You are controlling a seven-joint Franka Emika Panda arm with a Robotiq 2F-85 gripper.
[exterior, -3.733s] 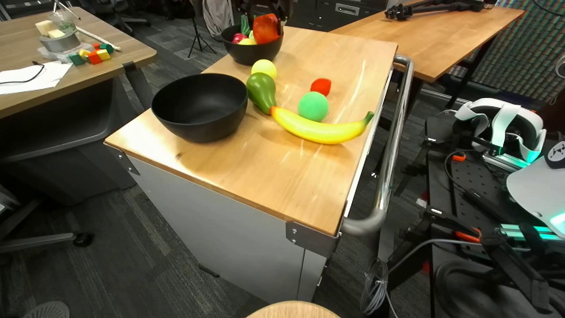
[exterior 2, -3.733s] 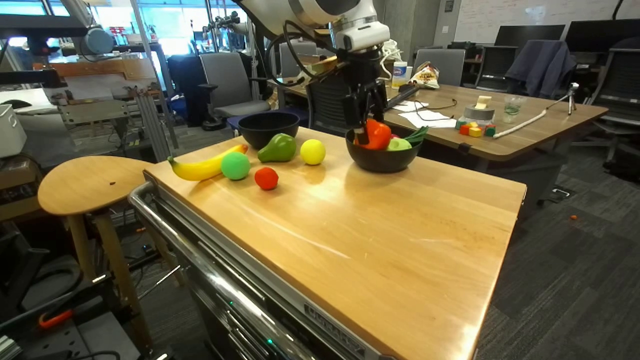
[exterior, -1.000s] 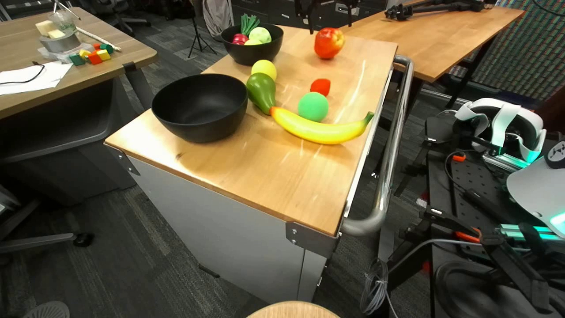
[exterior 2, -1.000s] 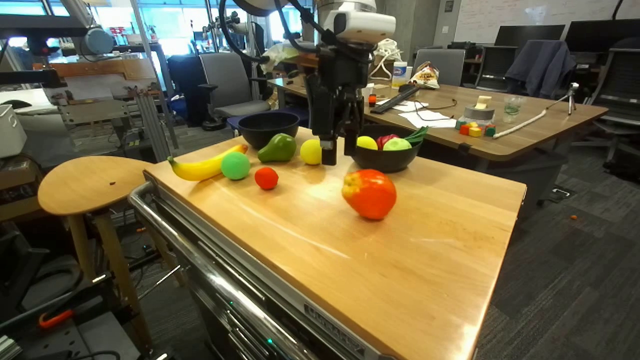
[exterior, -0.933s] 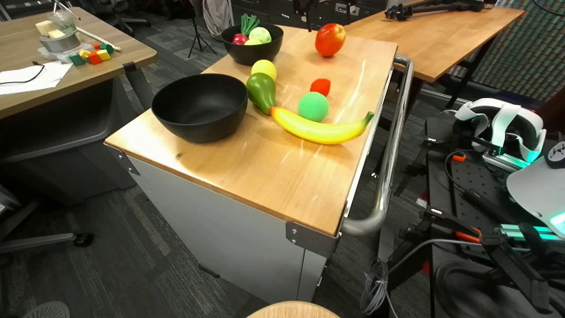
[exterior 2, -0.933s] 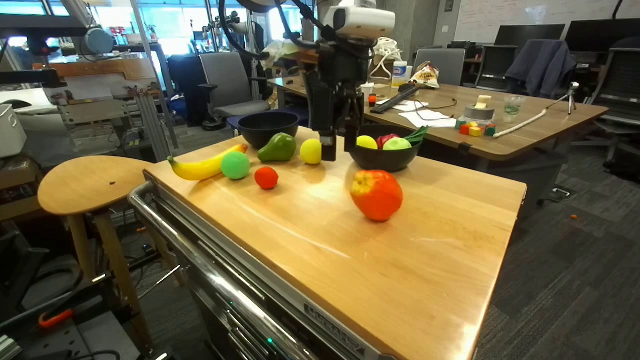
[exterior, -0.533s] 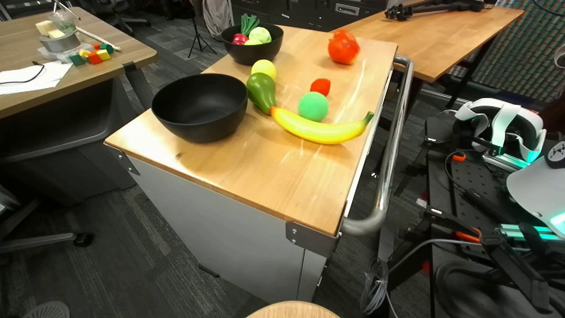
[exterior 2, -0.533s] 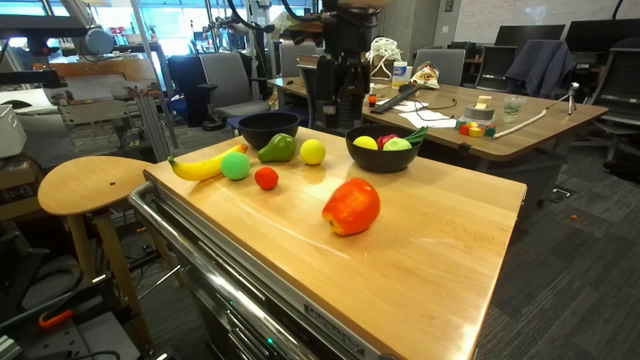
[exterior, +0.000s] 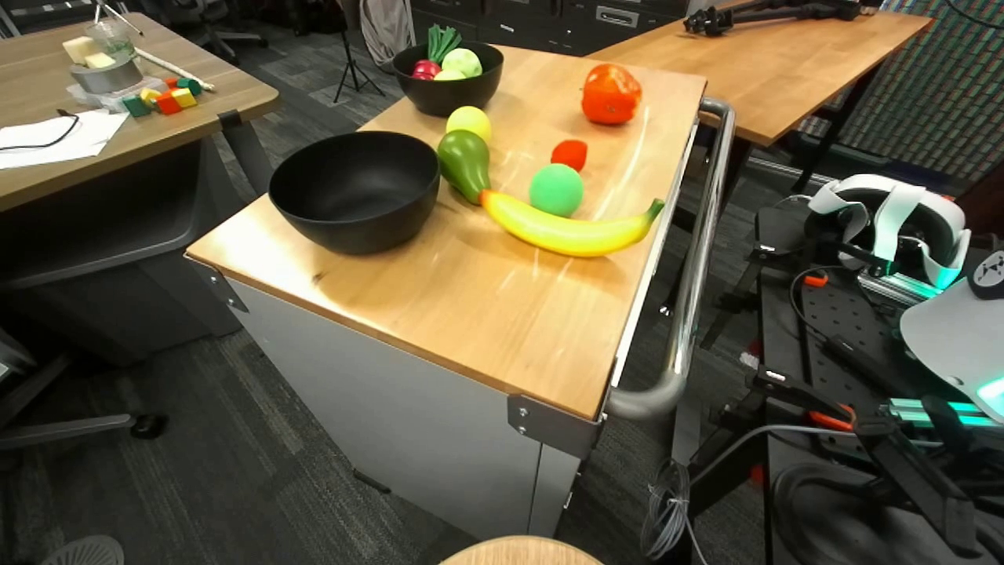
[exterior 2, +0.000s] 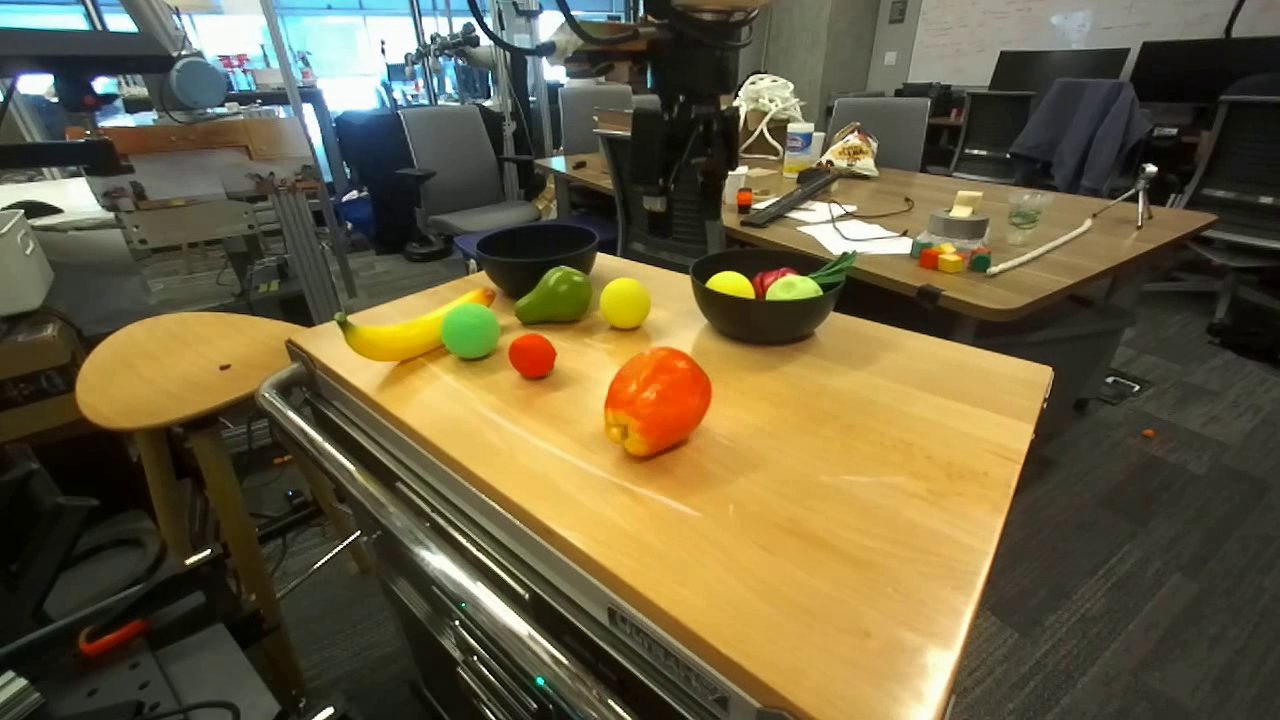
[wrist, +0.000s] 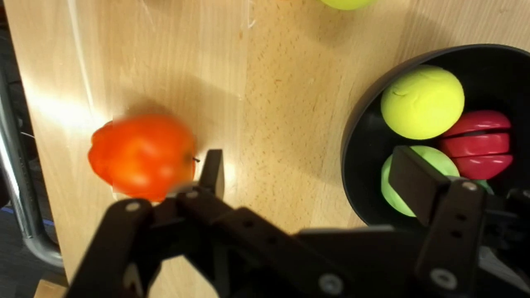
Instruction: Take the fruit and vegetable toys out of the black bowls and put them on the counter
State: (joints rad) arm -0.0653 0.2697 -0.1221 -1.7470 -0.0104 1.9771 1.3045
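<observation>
My gripper (wrist: pixel 313 171) is open and empty, raised above the counter (exterior 2: pixel 860 480). It also shows in an exterior view (exterior 2: pixel 686 195). In the wrist view its right finger overlaps a black bowl (wrist: pixel 492 82). That bowl (exterior 2: pixel 765 322) holds a yellow ball (wrist: pixel 422 102), a lime-green toy (wrist: pixel 435 157) partly hidden by the finger, and a pink-red radish toy (wrist: pixel 476 138) with green leaves (exterior: pixel 444 41). A large red-orange toy (exterior 2: pixel 660 400) lies on the counter, left of my gripper in the wrist view (wrist: pixel 145 157). A further black bowl (exterior: pixel 357 204) looks empty.
On the counter lie a banana (exterior: pixel 576 227), a green avocado-shaped toy (exterior: pixel 467 163), a green ball (exterior: pixel 557 190), a small red toy (exterior: pixel 570 154) and a yellow ball (exterior 2: pixel 625 304). A metal rail (exterior: pixel 706 259) runs along one edge. A wooden stool (exterior 2: pixel 190 365) stands beside it.
Earlier my gripper held the red-orange toy at the bowl. It has let the toy go onto the counter and risen. The toy has since rolled toward the small red toy.
</observation>
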